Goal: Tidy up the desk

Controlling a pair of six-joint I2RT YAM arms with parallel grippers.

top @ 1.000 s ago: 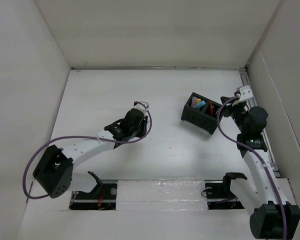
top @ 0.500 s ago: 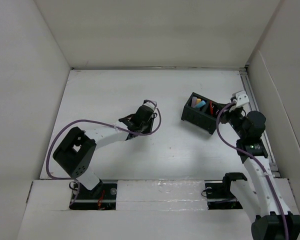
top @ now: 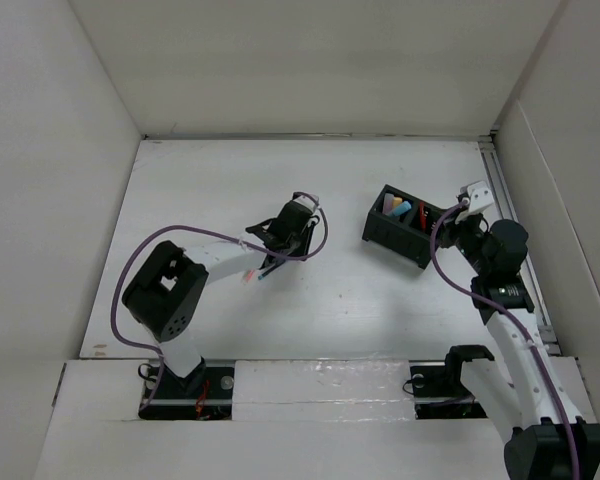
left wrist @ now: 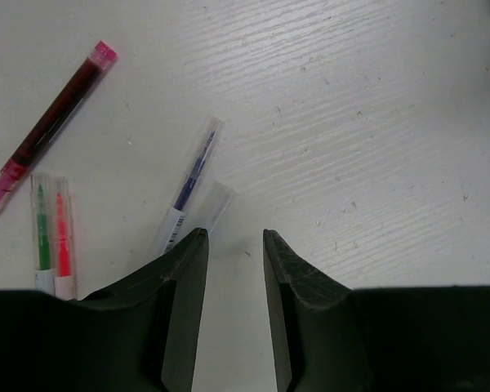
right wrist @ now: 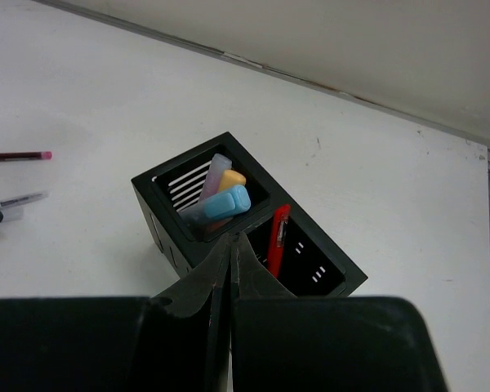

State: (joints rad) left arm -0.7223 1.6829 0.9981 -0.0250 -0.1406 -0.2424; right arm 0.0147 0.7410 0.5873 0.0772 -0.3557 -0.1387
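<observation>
top external: the tabletop (top: 200, 190) fills the floor of the white enclosure. a black organizer (top: 402, 228) sits right of centre, with coloured items showing in its compartments. loose pens (top: 252, 273) lie left of centre, well apart from the organizer. the left arm (top: 220, 262) reaches over toward the pens. the right arm (top: 500, 260) leans in at the organizer's right side. finger state is not readable from here.

left wrist: the left fingers (left wrist: 184, 278) are parted with only bare tabletop between them, so they grip nothing. a blue pen (left wrist: 194, 170) in a clear barrel lies just beside the left-hand fingertip, angled away from it. a green pen (left wrist: 41, 233) and a red pen (left wrist: 62, 237) lie side by side further left, touching or nearly so. a dark pink-capped marker (left wrist: 53, 122) lies diagonally beyond them.

right wrist: the right fingers (right wrist: 204, 286) are pressed together with nothing seen between them, poised over the organizer's near edge. the far compartment holds blue, yellow and pale lilac highlighters (right wrist: 220, 200). the nearer compartment holds a red marker (right wrist: 278, 241).

progress (judgement): partly done. several items are already stowed, and at least four pens are left loose on the tabletop. the blue pen looks like the next pick for the left side.
</observation>
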